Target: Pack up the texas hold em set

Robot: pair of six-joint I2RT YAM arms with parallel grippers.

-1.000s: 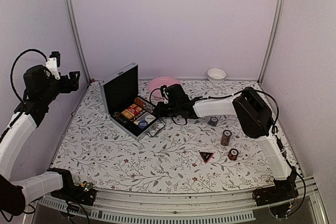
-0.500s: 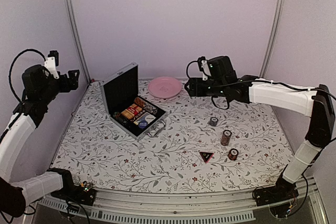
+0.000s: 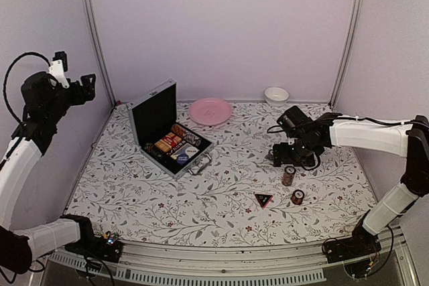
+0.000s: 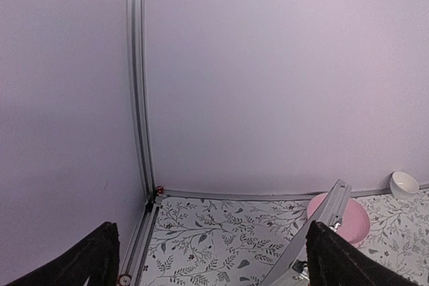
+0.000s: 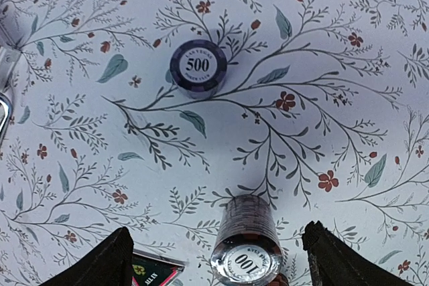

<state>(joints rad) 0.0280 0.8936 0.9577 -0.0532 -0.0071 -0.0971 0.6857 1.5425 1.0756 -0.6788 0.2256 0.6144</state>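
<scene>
Two hands on show, and both stand spread wide with nothing in them. We see the right hand [image 5: 221, 267] hovering low over the table [image 3: 134, 192]. Its fingers sit apart on either side of a tall chip stack [image 5: 244, 249] marked 100, with clear gaps between them and the stack. Just beyond lies a short dark chip stack [image 5: 197, 67] marked 500. The left hand [image 3: 82, 86] hangs high by the left wall, fingers parted on empty air.

Now the set: the silver case [image 3: 153, 113] sits open at the back left of the table, lid upright, card decks [image 3: 173, 145] showing against its black lining. A third stack [image 3: 297, 197] and the black-and-red triangle [image 3: 263, 199] lie at the front right, well apart from the case.
</scene>
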